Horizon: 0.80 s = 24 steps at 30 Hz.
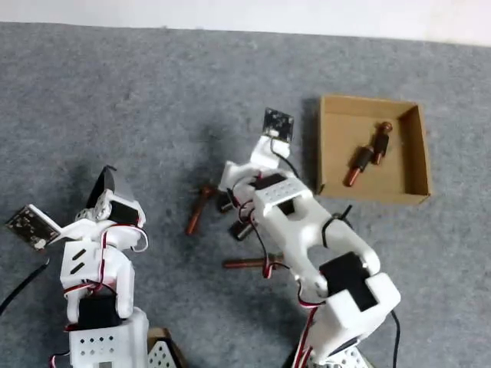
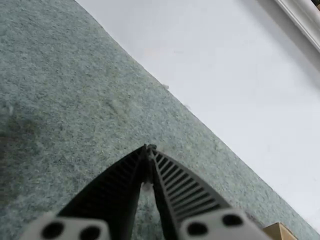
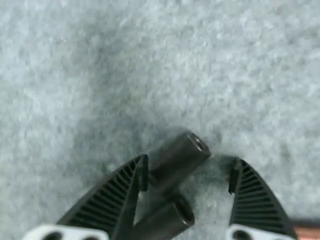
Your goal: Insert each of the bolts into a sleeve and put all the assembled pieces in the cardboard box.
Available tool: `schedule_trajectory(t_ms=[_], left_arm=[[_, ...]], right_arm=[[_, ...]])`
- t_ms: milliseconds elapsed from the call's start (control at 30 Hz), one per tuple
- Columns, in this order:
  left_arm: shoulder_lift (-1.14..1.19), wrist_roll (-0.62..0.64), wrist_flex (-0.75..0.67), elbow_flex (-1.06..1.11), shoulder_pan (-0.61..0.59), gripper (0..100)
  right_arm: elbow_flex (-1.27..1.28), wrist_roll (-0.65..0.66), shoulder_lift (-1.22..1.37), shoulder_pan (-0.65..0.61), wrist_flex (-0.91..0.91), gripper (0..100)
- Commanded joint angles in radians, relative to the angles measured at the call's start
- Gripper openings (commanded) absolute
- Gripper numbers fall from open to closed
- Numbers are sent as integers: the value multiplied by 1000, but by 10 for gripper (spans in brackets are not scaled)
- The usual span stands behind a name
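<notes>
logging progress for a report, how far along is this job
Done: two assembled pieces lie in the cardboard box. In hand: the right end effector is open around a loose sleeve, not gripping yet. Left: two bare bolts, that sleeve and a second sleeve on the carpet need joining and boxing.

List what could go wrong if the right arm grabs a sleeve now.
1. A black sleeve and a second sleeve lie close together at the open right tool; closing may catch both or knock one away.
2. The black sleeve lies slanted across the gap, so it could twist or roll out.
3. A bolt lies beside that arm, which might sweep it aside.
</notes>
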Motion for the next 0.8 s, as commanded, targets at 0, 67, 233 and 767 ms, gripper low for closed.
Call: schedule_trajectory(t_ms=[0,67,233,767], left_arm=[[-12,-5,-3,19,-1,17],[-12,-5,-3,19,-1,17],[-12,-5,-3,19,-1,17],[-12,-5,-3,19,-1,17]], right_arm=[[-31,-12,28,25,5,241],[-31,-9,30,25,7,241],[-31,-9,28,10,58,241],[-31,109,35,-31,120,63]])
